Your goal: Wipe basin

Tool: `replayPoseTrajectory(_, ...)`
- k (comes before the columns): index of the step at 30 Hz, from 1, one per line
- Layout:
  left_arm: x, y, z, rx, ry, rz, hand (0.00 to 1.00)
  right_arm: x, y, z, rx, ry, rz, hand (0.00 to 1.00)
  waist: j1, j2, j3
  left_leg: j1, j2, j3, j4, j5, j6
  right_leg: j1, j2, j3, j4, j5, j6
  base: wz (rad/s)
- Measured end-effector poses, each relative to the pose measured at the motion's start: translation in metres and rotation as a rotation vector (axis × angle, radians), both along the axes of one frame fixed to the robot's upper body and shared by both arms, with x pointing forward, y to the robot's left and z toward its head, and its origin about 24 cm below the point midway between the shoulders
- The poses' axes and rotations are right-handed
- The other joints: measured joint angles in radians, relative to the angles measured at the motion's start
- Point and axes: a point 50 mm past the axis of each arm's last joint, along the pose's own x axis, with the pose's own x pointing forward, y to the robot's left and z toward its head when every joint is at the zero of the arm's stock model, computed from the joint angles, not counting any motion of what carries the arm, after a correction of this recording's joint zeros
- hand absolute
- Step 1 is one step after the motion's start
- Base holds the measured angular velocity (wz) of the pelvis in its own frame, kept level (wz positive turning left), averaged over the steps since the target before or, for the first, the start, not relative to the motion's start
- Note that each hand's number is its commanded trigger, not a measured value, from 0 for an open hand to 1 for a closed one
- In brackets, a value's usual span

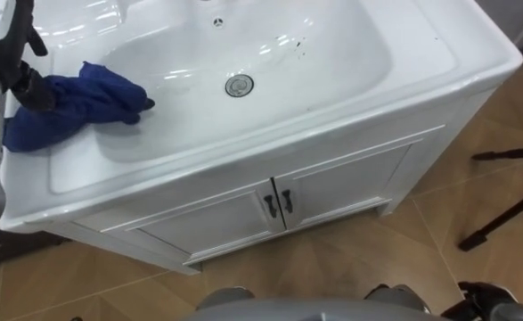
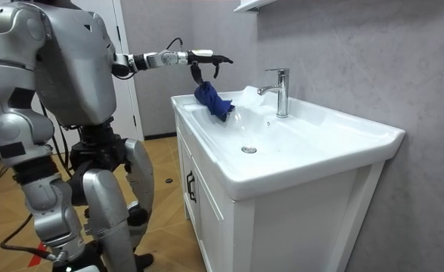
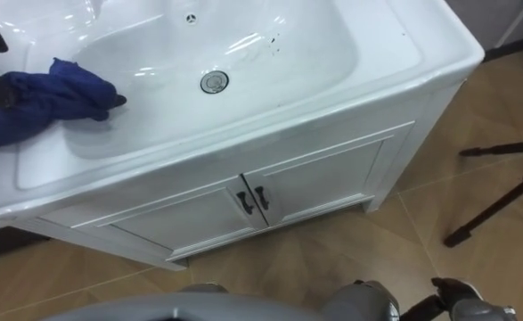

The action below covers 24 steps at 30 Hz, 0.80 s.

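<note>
Cabinet doors [image 1: 279,209] are seen below the white basin [image 1: 350,80], whose left end is reached by the blue cloth [image 1: 74,107] under the left hand's [image 1: 28,87] outstretched fingers; most of the bowl is judged unwiped.

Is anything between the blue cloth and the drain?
Nothing visible. The left hand is open just above the blue cloth at the left edge of the basin, whose bare white surface runs from it to the drain.

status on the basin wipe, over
Left hand open over blue cloth. Cloth at left edge of basin, short of the drain. Dark specks far right in bowl; faucet behind, apart from cloth.
</note>
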Motion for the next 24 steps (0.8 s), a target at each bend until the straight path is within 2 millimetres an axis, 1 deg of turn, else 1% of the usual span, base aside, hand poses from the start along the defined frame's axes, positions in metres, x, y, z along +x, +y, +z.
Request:
replayPoseTrajectory(5, 0.000, 0.000, 0.001, 0.007, -0.029, 0.002, 0.00, -0.001, 0.000, 0.000, -0.009, -0.011, -0.017, 0.00, -0.003, 0.007, 0.0009, 0.003, 0.001, -0.006, 0.001, 0.000, 0.000, 0.011, 0.000, -0.003, -0.004, 0.000, 0.000, 0.04)
replayPoseTrajectory(6, -0.001, 0.001, 0.001, 0.010, -0.039, 0.002, 0.00, -0.004, -0.001, 0.000, -0.010, -0.010, -0.028, 0.00, -0.003, 0.009, -0.0005, 0.003, 0.001, -0.009, 0.001, 0.000, 0.000, 0.014, 0.000, -0.006, -0.005, 0.000, 0.000, 0.08)
replayPoseTrajectory(8, -0.001, 0.000, 0.002, 0.012, -0.067, 0.001, 0.00, -0.008, -0.001, -0.001, -0.018, -0.006, -0.043, 0.00, 0.006, 0.010, -0.0015, 0.003, 0.002, -0.009, 0.000, 0.000, 0.000, 0.015, 0.001, -0.008, -0.007, 0.000, 0.000, 0.02)
replayPoseTrajectory(10, -0.001, 0.000, 0.005, 0.021, -0.119, -0.005, 0.00, -0.015, -0.002, -0.001, -0.024, 0.003, -0.063, 0.00, 0.025, 0.012, -0.0025, 0.002, 0.001, -0.009, -0.001, 0.000, 0.000, 0.017, 0.005, -0.008, -0.014, 0.000, 0.000, 0.00)
replayPoseTrajectory(13, -0.002, 0.004, 0.013, 0.008, -0.199, -0.005, 0.00, -0.017, -0.002, -0.002, -0.021, -0.001, -0.082, 0.00, 0.035, 0.011, -0.0019, 0.000, 0.002, -0.011, -0.001, 0.000, 0.000, 0.014, 0.005, -0.005, -0.013, 0.000, 0.000, 0.00)
replayPoseTrajectory(15, -0.007, 0.012, 0.024, -0.025, -0.326, 0.019, 0.00, -0.016, -0.002, -0.002, -0.024, -0.009, -0.073, 0.00, 0.041, 0.005, 0.0008, 0.000, 0.001, -0.011, -0.003, 0.000, 0.000, 0.012, 0.003, -0.007, -0.011, 0.000, 0.000, 0.00)
replayPoseTrajectory(16, -0.008, 0.014, 0.027, -0.032, -0.358, 0.023, 0.00, -0.016, -0.002, -0.002, -0.024, -0.008, -0.074, 0.00, 0.041, 0.004, 0.0009, 0.000, 0.001, -0.012, -0.003, 0.000, 0.000, 0.012, 0.000, -0.010, -0.007, 0.000, 0.000, 0.09)
replayPoseTrajectory(17, -0.010, 0.016, 0.031, -0.057, -0.414, 0.032, 0.00, -0.018, -0.002, -0.002, -0.023, -0.004, -0.074, 0.00, 0.041, 0.001, -0.0008, 0.000, 0.000, -0.016, -0.003, 0.000, 0.000, 0.013, -0.004, -0.010, 0.001, 0.000, 0.000, 0.12)
replayPoseTrajectory(19, -0.013, 0.016, 0.037, -0.121, -0.513, 0.037, 0.00, -0.021, -0.001, -0.002, -0.022, 0.002, -0.076, 0.00, 0.046, -0.007, -0.0023, 0.005, -0.003, -0.022, -0.003, 0.000, 0.001, 0.013, -0.014, -0.007, 0.018, 0.000, 0.000, 0.10)
replayPoseTrajectory(21, -0.016, 0.015, 0.039, -0.173, -0.577, 0.042, 0.00, -0.020, -0.001, -0.002, -0.019, 0.000, -0.071, 0.00, 0.052, -0.016, -0.0045, 0.006, -0.004, -0.021, -0.003, 0.000, 0.001, 0.013, -0.013, -0.007, 0.017, 0.000, 0.000, 0.00)
replayPoseTrajectory(24, -0.023, 0.014, 0.045, -0.210, -0.662, 0.031, 0.00, -0.019, 0.001, -0.003, -0.012, -0.003, -0.069, 0.00, 0.052, -0.033, -0.0034, 0.006, -0.002, -0.024, -0.001, 0.000, 0.001, 0.018, -0.011, -0.014, 0.012, 0.000, 0.000, 0.00)
